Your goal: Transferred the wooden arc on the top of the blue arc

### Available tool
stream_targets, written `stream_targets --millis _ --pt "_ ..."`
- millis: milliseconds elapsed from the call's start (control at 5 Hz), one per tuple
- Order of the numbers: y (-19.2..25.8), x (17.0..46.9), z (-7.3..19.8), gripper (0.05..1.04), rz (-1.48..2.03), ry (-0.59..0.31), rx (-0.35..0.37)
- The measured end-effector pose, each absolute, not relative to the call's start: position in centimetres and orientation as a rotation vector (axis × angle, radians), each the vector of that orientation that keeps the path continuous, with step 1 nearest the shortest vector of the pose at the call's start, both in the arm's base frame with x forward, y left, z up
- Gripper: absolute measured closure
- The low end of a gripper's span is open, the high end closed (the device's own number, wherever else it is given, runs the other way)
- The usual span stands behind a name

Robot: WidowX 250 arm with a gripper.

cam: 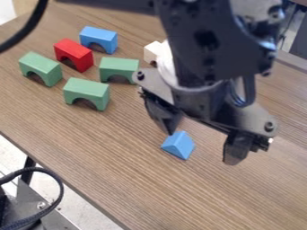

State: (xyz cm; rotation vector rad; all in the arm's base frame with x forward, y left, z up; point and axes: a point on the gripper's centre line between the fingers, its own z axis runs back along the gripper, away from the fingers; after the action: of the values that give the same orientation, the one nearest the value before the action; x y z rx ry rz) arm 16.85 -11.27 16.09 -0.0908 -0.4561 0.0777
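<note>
Tabletop: wood-grain surface [120, 168] in brown with grey streaks; the grain runs diagonally. One long edge crosses the lower left of the view.
Floor: pale area [84, 209], visible beyond that edge.
Support: dark upright leg [27, 170] below the edge, at the left.
Hardware, lower left: grey metal plate [45, 204] with a screw head; a black looped cable [60, 184] runs above it.
Background, upper right: dark and light items past the far edge; identity cannot be determined.
Cable, upper left: thick black line [27, 33], crossing the corner of the view.
Wooden arc: pale block [151, 52], on the tabletop near its far side, partly hidden behind the arm; well apart from the blue arc.
Blue arc: seated on the tabletop [99, 38], opening downward, upper left.
Red arc: adjacent to the blue arc [74, 54].
Green arcs: three units, at left [40, 68], centre [86, 93] and right [119, 69] of their group.
Triangular block: blue [178, 145], on the tabletop, near one fingertip of the tool.
Tool: positioned above the tabletop [203, 142], right of centre in the view; fingers spread apart, pointing down.
</note>
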Motion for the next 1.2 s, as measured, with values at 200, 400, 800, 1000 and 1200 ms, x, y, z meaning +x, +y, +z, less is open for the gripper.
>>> stream_targets --millis 200,400,800,1000,1200 --pt "-11.1 16.6 15.6 0.085 0.081 -0.439 -0.082" --pt "-11.6 21.0 16.6 0.085 0.211 -0.397 -0.113" --pt "-9.9 29.3 18.7 0.085 0.556 -0.438 -0.082" --pt "-6.7 32.0 18.2 0.085 0.754 -0.47 -0.036" --pt "-3.3 33.7 17.5 0.085 0.963 -0.505 0.006"
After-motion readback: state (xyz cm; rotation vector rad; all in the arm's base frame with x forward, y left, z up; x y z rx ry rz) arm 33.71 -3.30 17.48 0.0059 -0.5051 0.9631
